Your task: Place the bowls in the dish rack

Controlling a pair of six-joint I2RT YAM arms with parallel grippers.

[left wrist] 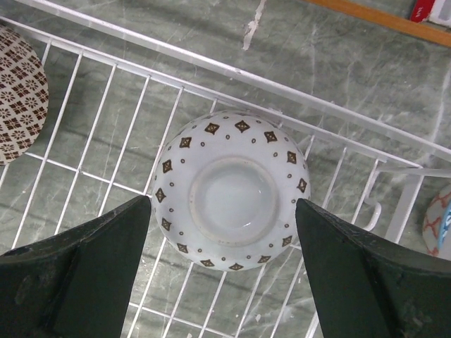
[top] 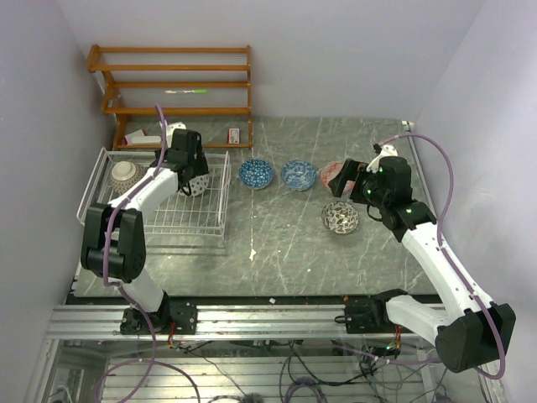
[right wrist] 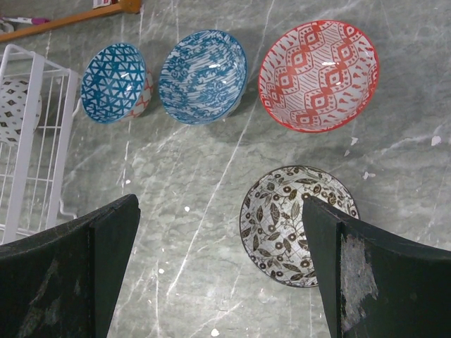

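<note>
The white wire dish rack (top: pixel 210 220) sits at the left. A tan-brown bowl (top: pixel 124 174) lies in its far left corner. My left gripper (top: pixel 195 178) is open over the rack. In the left wrist view its fingers (left wrist: pixel 106 246) stand apart on both sides of a pale bowl with brown diamonds (left wrist: pixel 230 191), base towards the camera, not touching it. Two blue bowls (right wrist: pixel 115 82) (right wrist: pixel 203 76), a red bowl (right wrist: pixel 318 75) and a black-and-white bowl (right wrist: pixel 292 224) sit on the table. My right gripper (right wrist: pixel 220 208) is open and empty above the table, near the black-and-white bowl.
An orange-brown wooden shelf unit (top: pixel 172 84) stands against the back wall behind the rack, with a small red-and-white box (top: pixel 236 135) beside it. Walls close in on the left and right. The rack's right rim (right wrist: pixel 32 141) lies next to the left blue bowl.
</note>
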